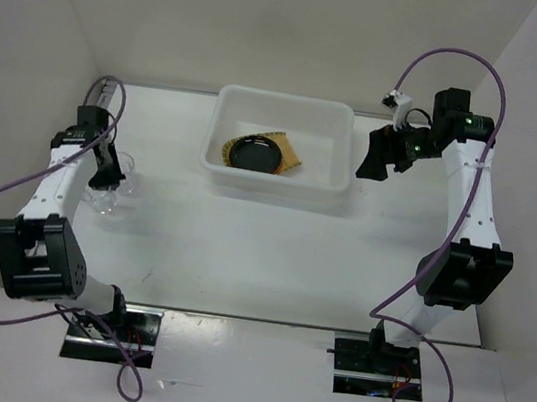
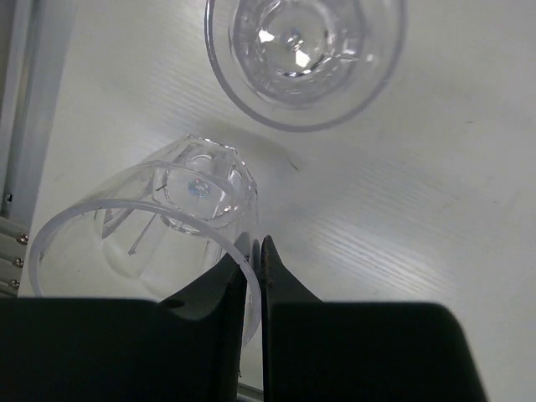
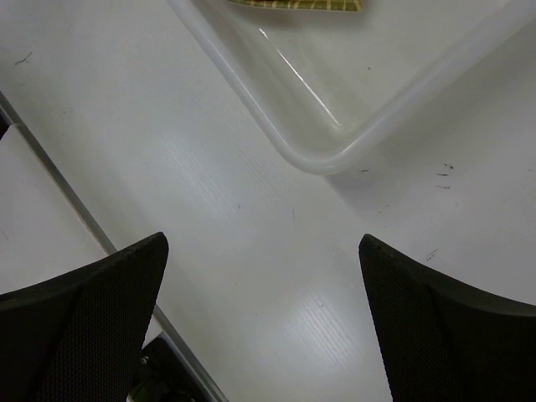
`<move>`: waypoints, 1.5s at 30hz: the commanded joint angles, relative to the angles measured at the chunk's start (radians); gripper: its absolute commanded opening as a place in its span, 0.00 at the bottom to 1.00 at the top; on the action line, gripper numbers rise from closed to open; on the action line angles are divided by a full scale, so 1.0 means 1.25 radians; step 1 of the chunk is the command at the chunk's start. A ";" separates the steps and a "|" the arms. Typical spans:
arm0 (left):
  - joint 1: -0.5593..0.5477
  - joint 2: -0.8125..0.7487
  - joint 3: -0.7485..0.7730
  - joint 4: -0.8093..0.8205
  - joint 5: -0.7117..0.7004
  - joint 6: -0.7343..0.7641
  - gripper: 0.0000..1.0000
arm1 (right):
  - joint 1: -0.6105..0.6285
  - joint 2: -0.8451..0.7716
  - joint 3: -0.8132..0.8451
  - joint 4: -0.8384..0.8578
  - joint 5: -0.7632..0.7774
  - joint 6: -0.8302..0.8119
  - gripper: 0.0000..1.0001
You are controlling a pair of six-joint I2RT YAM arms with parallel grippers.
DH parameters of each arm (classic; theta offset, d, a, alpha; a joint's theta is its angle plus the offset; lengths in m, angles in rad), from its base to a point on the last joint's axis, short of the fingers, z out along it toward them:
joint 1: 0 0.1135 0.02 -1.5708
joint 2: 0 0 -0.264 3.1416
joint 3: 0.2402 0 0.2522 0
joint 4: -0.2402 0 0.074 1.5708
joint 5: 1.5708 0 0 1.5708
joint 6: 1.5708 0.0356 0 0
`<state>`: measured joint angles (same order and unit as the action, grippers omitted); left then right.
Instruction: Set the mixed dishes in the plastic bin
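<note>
Bare table (image 1: 271, 252) is noted between the arm bases and the plastic bin (image 1: 271, 185) — a broad passage. Its left part is taken by the black plate (image 1: 255, 155) on the bamboo tray (image 1: 294, 151); its right part is free. The far clear cup (image 2: 306, 59) stands just beyond the near clear cup (image 2: 142, 234) held by the left gripper (image 2: 255, 255) — the left wall (image 1: 25, 74) is close beside

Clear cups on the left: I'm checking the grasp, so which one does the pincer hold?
The nearer cup, its rim pinched by the left pincer; the farther cup stands free beyond it.
</note>
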<state>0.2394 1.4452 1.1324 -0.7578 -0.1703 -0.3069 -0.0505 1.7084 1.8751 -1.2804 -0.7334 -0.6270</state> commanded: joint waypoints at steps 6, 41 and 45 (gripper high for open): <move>-0.040 -0.165 0.252 -0.071 0.173 -0.082 0.00 | -0.005 -0.003 0.046 -0.010 -0.029 0.011 0.99; -0.540 0.662 1.235 -0.038 0.423 0.032 0.00 | 0.002 0.049 -0.069 0.392 0.280 0.234 0.95; -0.572 0.765 1.375 -0.038 0.423 0.017 0.00 | 0.002 0.060 -0.058 0.392 0.273 0.241 0.75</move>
<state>-0.4435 2.3543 2.7434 -0.8394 0.3382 -0.2699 -0.0502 1.7813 1.7618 -0.8402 -0.3965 -0.3481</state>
